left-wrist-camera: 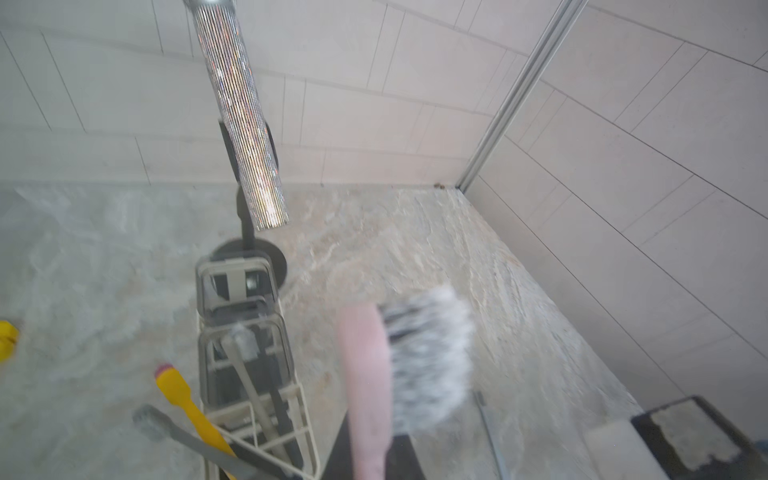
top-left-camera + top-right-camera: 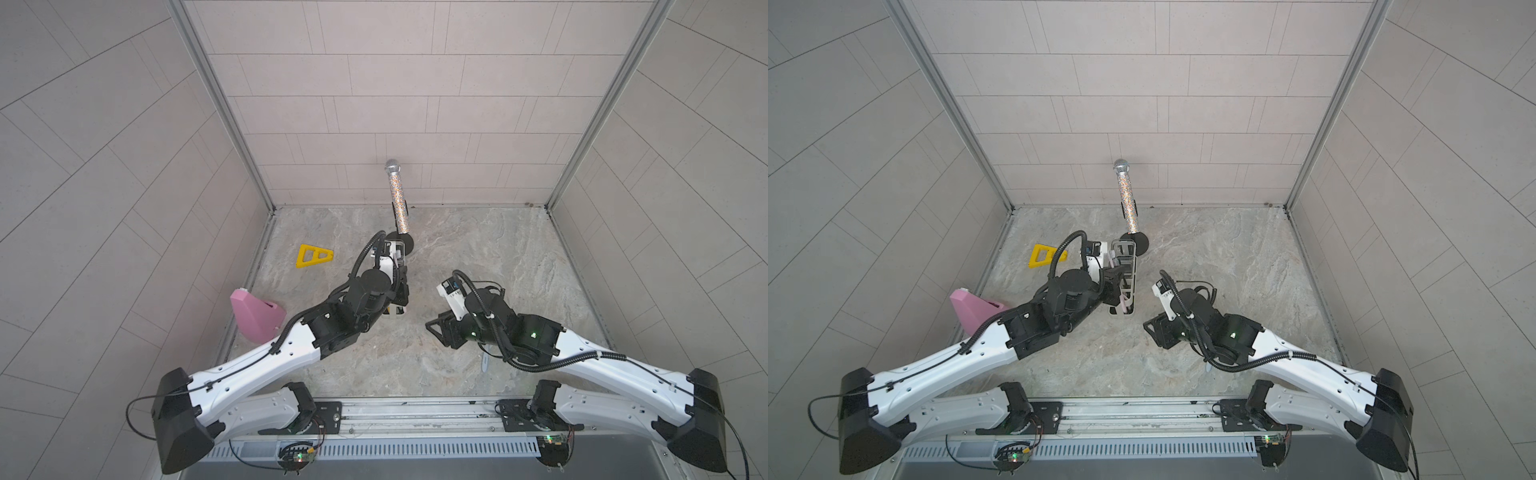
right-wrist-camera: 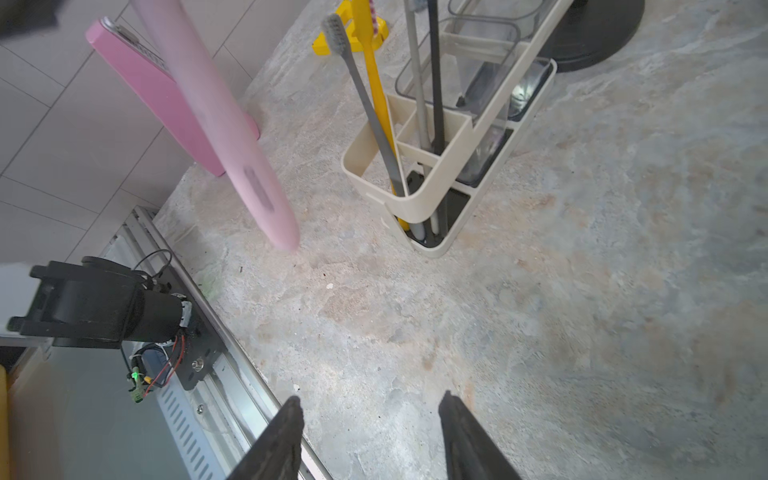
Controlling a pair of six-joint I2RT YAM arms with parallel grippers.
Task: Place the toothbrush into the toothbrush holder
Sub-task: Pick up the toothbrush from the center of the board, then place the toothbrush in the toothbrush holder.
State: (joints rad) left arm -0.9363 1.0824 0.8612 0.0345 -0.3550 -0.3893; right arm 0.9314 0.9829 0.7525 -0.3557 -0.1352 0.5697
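The toothbrush (image 3: 232,137) is pink with white-grey bristles (image 1: 428,357). My left gripper (image 1: 374,461) is shut on its handle, bristles up. The handle's lower end hangs above the table, beside the near end of the toothbrush holder (image 3: 453,137) and outside it. The holder (image 2: 1128,266) is a cream rack standing in front of the microphone stand, with several other brushes in its near section. My left arm hides most of it in a top view. My right gripper (image 3: 370,403) is open and empty, low over the table to the holder's right (image 2: 1152,328).
A glittery microphone (image 2: 397,195) leans on a black round stand (image 2: 1136,243) just behind the holder. A yellow triangular piece (image 2: 313,256) lies at the left. A pink block (image 2: 255,316) leans by the left wall. Tiled walls close in three sides.
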